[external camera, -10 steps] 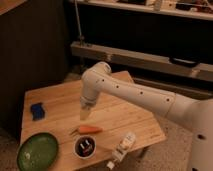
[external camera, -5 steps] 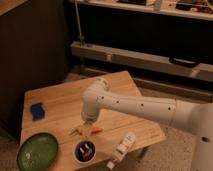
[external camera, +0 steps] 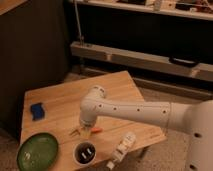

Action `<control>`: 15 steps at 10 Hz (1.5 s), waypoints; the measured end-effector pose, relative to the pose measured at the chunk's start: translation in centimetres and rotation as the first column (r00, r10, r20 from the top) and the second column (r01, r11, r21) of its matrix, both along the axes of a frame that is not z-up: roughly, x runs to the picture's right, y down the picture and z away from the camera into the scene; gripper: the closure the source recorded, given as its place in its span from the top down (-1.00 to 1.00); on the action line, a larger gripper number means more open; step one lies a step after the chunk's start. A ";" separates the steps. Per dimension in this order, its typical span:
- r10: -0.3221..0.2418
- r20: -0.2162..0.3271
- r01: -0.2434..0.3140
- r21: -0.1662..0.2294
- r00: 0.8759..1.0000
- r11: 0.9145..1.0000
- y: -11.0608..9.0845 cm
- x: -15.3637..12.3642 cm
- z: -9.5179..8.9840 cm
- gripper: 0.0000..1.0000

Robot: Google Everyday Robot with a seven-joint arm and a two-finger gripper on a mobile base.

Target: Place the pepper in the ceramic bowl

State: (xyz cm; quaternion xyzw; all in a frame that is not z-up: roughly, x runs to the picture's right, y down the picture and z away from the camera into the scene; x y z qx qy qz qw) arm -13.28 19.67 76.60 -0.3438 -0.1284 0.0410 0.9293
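Note:
The pepper point(external camera: 95, 131) is a thin orange-red chilli lying on the wooden table point(external camera: 60, 107); both its ends show from under the gripper. My gripper point(external camera: 84, 131) is at the end of the white arm, above the table right over the pepper. The ceramic bowl point(external camera: 38, 151) is wide, shallow and green, at the table's front left corner, left of the gripper and empty.
A small dark cup-like bowl with a white rim point(external camera: 85, 153) stands just in front of the gripper. A white bottle point(external camera: 121, 148) lies at the front right edge. A blue block point(external camera: 36, 111) sits at the left. A dark shelf unit stands behind the table.
The arm has come down and forward, from above the pepper to lower over it. The pepper is now mostly covered by the gripper.

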 end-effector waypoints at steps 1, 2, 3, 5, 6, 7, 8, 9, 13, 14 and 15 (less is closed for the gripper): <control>-0.009 -0.010 0.009 0.002 1.000 1.000 -0.3 0.0 0.1 0.60; -0.014 -0.016 0.014 -0.002 1.000 1.000 -0.2 0.1 0.3 0.60; -0.019 -0.020 0.018 -0.007 1.000 1.000 0.3 0.1 0.5 0.60; -0.020 -0.034 0.020 -0.006 0.999 1.000 2.3 0.3 1.9 0.60; -0.014 -0.042 0.014 -0.003 0.999 1.000 3.1 0.6 2.5 0.60; -0.006 -0.056 0.007 0.011 0.998 1.000 4.2 1.0 3.6 0.59; -0.003 -0.061 0.004 0.016 0.998 1.000 4.7 1.1 3.8 0.52; 0.002 -0.067 -0.001 0.029 0.998 1.000 5.0 1.3 4.3 0.30; 0.027 -0.058 -0.024 0.051 0.998 0.998 4.6 1.1 4.4 -0.51; 0.027 -0.056 -0.024 0.052 0.998 0.998 4.4 1.0 4.4 -0.71; 0.026 -0.053 -0.023 0.055 0.998 0.998 4.2 0.9 4.4 -0.77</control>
